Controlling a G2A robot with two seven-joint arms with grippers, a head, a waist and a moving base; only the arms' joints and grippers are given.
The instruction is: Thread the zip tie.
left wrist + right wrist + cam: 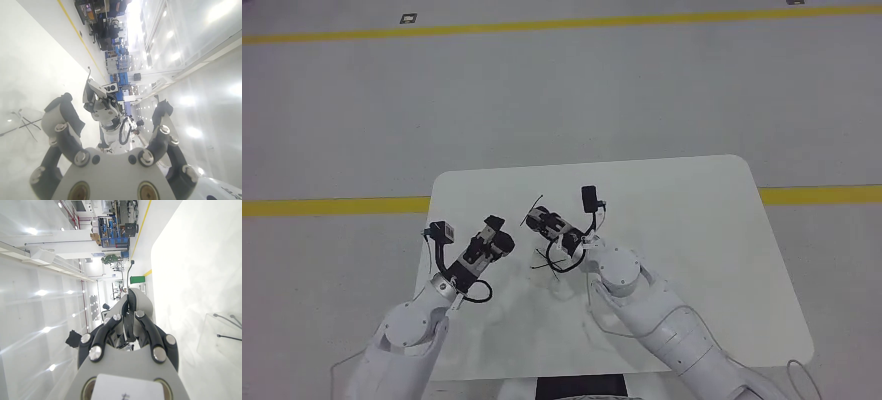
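Top view: the right gripper (pixel 542 222) is clamped on the zip tie (pixel 535 207). A short free end pokes out past its fingertips, up and away from the robot. The left gripper (pixel 495 232) sits just beside it over the white table (pixel 692 200), facing it, with a small gap between the two.

Left wrist view: the left gripper (pixel 115 99) has its fingers spread wide with nothing between them. The right gripper (pixel 88 83) is straight ahead, lined up with the gap. The zip tie (pixel 88 73) rises thin and slightly bent beyond its tips. A clear box (pixel 11 121) with spare ties (pixel 28 124) lies off to one side of the left gripper, well clear of both.

Right wrist view: the right gripper (pixel 130 292) is pinched tight on the strap. The zip tie (pixel 129 275) runs straight out from the tips and ends in a small square block, probably the head.

Judgement: this is the hand-over or align stage, with no threading done yet. To do it well:
- Hold the right arm steady so the free end doesn't wobble.
- Bring the left fingers around the strap close to the exposed end, not near the pinch.
- Close squarely on the flat face.
- Check which end is the head first, since both ends stick out of the grip.
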